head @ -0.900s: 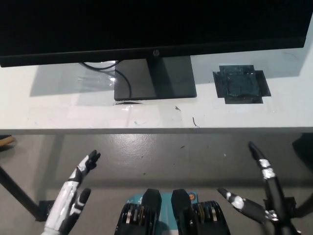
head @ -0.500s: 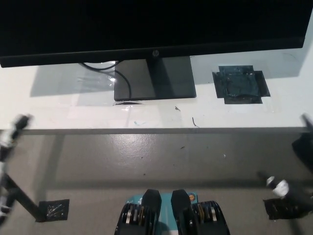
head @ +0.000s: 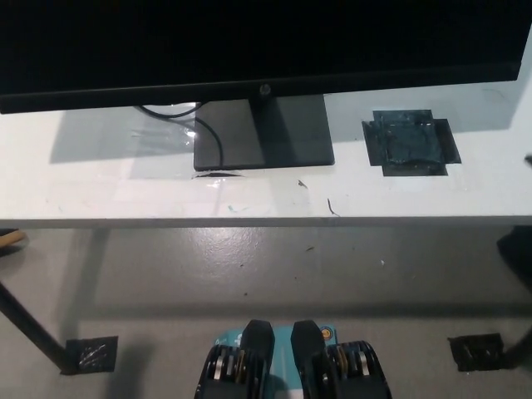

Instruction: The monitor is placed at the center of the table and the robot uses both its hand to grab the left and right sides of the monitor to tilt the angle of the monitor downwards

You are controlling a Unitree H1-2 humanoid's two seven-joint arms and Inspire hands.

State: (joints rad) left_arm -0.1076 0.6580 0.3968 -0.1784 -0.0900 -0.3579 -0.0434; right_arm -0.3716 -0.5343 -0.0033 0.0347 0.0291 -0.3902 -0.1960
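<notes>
The black monitor [head: 249,41] spans the top of the head view, its lower bezel running the full width with a small logo at its middle. Its black stand [head: 264,141] rests flat on the white table [head: 100,195] near the centre. Only a dark fingertip of my black right hand shows, at the right edge of the picture; the white left hand is beyond the left edge. Nothing touches the monitor where I can see it.
A black cable [head: 212,137] loops from behind the stand's left side. A dark taped patch [head: 410,143] lies on the table right of the stand. Below the table's front edge are grey floor, a black table leg [head: 33,332] and tape squares [head: 90,353].
Both hands rose from the bottom corners, spread outward toward the side edges, and have now left the picture but for a fingertip of the right one. The monitor and table have not moved.
</notes>
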